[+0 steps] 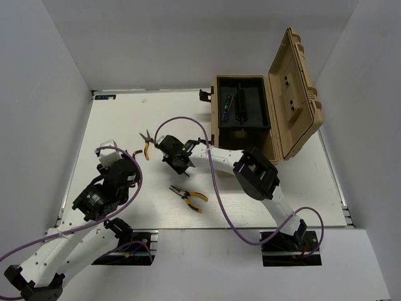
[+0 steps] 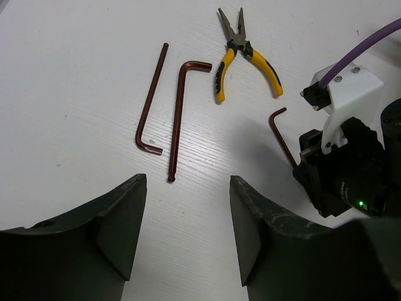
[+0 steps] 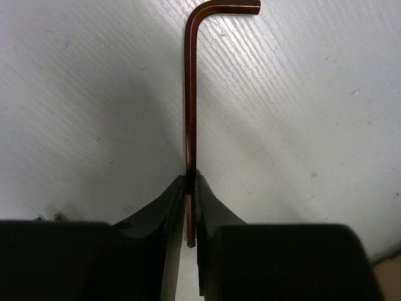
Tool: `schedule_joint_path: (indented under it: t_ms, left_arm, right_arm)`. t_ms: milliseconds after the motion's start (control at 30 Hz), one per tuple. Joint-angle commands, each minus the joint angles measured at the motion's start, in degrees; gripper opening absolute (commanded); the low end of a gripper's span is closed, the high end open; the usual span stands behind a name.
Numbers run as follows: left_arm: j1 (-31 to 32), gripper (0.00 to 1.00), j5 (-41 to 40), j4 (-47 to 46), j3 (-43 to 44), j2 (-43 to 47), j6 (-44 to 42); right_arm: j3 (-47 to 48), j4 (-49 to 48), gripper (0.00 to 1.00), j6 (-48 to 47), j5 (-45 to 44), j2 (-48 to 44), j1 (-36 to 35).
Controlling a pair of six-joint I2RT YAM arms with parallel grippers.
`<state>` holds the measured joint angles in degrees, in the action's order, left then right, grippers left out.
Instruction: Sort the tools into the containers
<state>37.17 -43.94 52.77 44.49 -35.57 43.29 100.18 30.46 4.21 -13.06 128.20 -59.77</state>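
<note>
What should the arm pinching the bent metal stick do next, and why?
Probably lift it straight up a little. The right pincer is shut on the long end of the hex key, and the key seems to lie low by the white table. Raising it first should let it clear the table before it goes toward the open toolbox.

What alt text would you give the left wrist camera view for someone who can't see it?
The open left gripper hovers over a white table where two long hex keys lie side by side. Yellow-handled pliers lie beyond them, and at right the right gripper pinches a third hex key.
</note>
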Motion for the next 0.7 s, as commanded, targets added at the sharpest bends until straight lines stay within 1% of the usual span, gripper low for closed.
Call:
schedule_joint_path:
  t_ms: [0,33,133,200,333,400,433,467,533,567,600,633,667]
  left_arm:
    - [-0.2,0.66,0.0,-1.1,-0.3,-0.1,-0.6]
    - [-0.2,0.66,0.0,-1.1,-0.3,-0.1,-0.6]
    - [-0.2,0.66,0.0,-1.1,-0.3,-0.1,-0.6]
    - [-0.2,0.66,0.5,-1.1,-0.3,-0.1,-0.6]
    - [-0.2,0.66,0.5,-1.1,-0.3,-0.6,-0.6]
    - [-0.2,0.66,0.5,-1.1,-0.3,-0.6,-0.6]
    - [-0.2,0.66,0.5,-1.1,-0.3,-0.6,-0.6]
    - [-0.2,0.66,0.5,-1.1,-0.3,-0.6,-0.6]
    - [-0.2,0.66,0.5,-1.1,-0.3,-0.6,-0.6]
    - [-0.2,0.66,0.5,-1.1,-0.3,-0.6,-0.6]
    - [-0.2,0.66,0.5,-1.1,-0.3,-0.6,-0.6]
    - [-0.2,0.66,0.5,-1.1,-0.3,-0.6,-0.6]
    - [-0.2,0.66,0.5,-1.1,-0.3,-0.6,-0.6]
  right_arm:
    - [-2.9,6.5,0.19,-1.7,-1.1,2.7,-0.7]
    - [-2.5,6.7,0.24,-1.7,-0.8,2.8,0.0]
    - [-1.5,7.4,0.31,-1.5,0.4,3.7,0.0]
    - [-1.2,7.3,0.33,-1.2,1.5,4.0,0.2]
    - [-1.2,7.8,0.31,-0.9,3.7,4.7,0.4]
    - [-1.3,7.8,0.25,-0.6,6.5,5.0,0.6]
    - [-1.3,8.1,0.22,-0.4,9.9,5.2,0.8]
    - [-0.9,8.4,0.17,-0.3,10.8,5.6,0.9]
    - [-1.0,8.8,0.11,-0.1,12.4,5.7,1.1]
    - [-0.7,9.0,0.09,-0.1,14.6,5.9,1.2]
    - [-0.9,9.0,0.03,-0.3,14.8,5.8,1.1]
    - [-0.9,9.2,0.0,-0.3,14.9,5.8,1.1]
    - [-0.7,9.4,0.0,-0.6,15.2,5.5,1.2]
